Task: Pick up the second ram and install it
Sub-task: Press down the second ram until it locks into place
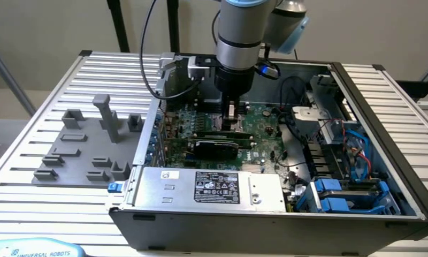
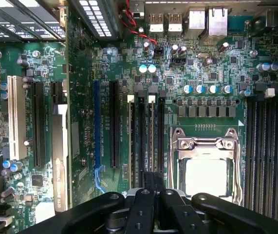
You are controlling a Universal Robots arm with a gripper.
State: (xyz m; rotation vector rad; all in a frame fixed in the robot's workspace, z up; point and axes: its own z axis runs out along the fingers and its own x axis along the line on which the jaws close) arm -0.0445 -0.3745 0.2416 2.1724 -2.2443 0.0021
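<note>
Reaches straight down into the open case point(image 1: 271, 214) on the arm point(image 1: 239, 32), with the gripper point(image 1: 232, 113) low over the board point(image 1: 260, 120). Hovers just beside the socket point(image 2: 204, 165), above the bank of slots on the side of the socket towards the long white slot point(image 2: 13, 117).

Shows the fingers point(image 2: 141, 209) drawn in tight, no gap to be seen between them, over a dark block at the tips of the gripper point(image 2: 151, 187). Is not pinching the ram point(image 2: 152, 136); cannot tell whether bearing on its edge.

Finds the ram standing edge-on in a slot next to the socket, running from under the fingertips up to a white latch point(image 2: 152, 98). Looks seated along its length, parallel to the socket's side, with a second white latch point(image 2: 130, 98) one slot further from the socket.

Leaves the grey holder blocks point(image 1: 78, 144) outside the case, well apart from the socket, on the slatted table point(image 1: 28, 187) at the exterior view's left.
</note>
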